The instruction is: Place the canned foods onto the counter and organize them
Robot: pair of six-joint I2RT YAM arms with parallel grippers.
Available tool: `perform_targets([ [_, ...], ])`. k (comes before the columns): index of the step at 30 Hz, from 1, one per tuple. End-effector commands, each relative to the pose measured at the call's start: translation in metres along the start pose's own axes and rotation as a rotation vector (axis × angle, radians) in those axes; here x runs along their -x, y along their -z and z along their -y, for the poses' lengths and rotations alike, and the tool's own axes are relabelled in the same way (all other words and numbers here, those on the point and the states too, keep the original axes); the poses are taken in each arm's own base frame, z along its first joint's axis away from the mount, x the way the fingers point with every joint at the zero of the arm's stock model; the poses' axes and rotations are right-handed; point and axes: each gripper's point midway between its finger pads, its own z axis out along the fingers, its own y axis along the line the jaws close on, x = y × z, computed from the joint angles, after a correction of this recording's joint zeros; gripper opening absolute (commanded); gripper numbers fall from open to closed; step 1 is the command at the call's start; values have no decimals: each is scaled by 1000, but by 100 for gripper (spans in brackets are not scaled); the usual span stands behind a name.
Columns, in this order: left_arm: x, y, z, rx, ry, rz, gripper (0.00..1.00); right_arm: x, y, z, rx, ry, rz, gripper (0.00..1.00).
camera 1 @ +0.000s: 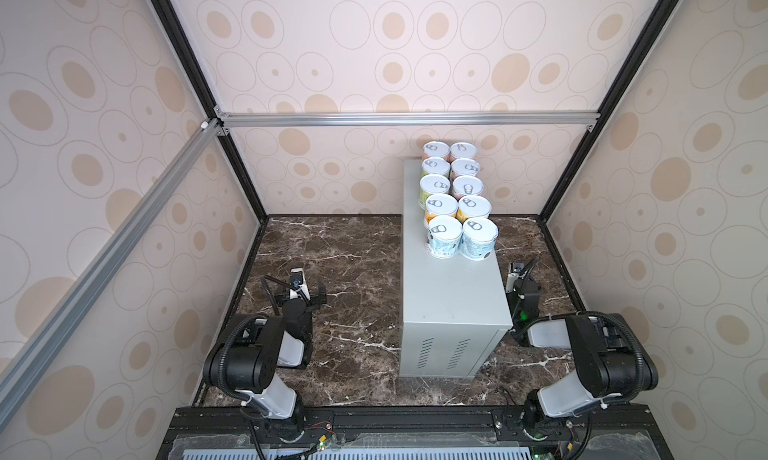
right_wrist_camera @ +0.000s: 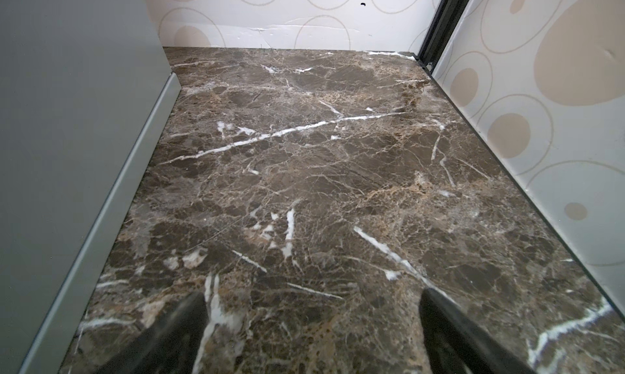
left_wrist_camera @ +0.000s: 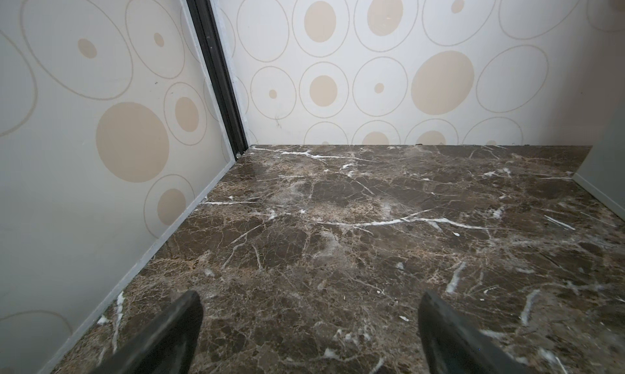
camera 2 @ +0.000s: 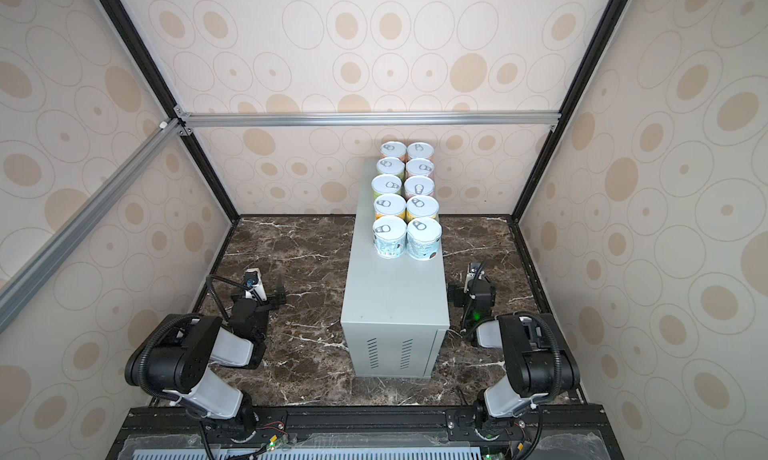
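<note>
Grey metal counter (camera 1: 453, 304), far half of top: ten cans (camera 1: 455, 200), two files of five, upright, lids up, packed close. Near half bare. Prob. done or nearly so (judgement only).

L gripper (left_wrist_camera: 311, 301): jaws wide, nothing betw., low over marble (left_wrist_camera: 338, 220), well apart from counter.
R gripper (right_wrist_camera: 313, 299): jaws wide, empty too, low over marble, just beside counter's right side.

Risks:
- Front right can (camera 1: 480, 237) seemingly close to counter's right edge. Nudge from R arm on way up = can over the edge, poss. neighbours with it.
- Sideways drift of R gripper w/ jaws this wide = scrape or shove of counter, cans rattled.
- Re-tidying of tight files: no room betw. neighbours for a wide grip w/o a push.

Views:
- Both top views: all cans, files, label colours (pale blue in front). Wrist views: no cans at all.
- Wrist views: jaw gaps plain. In top views, R gripper partly hidden behind counter.
- R wrist: counter side and base lip close by. L wrist: only a sliver.
</note>
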Motion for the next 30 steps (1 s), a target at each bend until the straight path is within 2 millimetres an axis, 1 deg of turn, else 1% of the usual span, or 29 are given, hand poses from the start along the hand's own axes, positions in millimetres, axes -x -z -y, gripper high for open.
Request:
perform_targets([
  [1,12,-1,0,-5,-3,38,99,13,0,-2,5,-3,31,100],
  [30,12,-3,2,-10,-3,32,99,14,0,-2,5,-4,33,100],
])
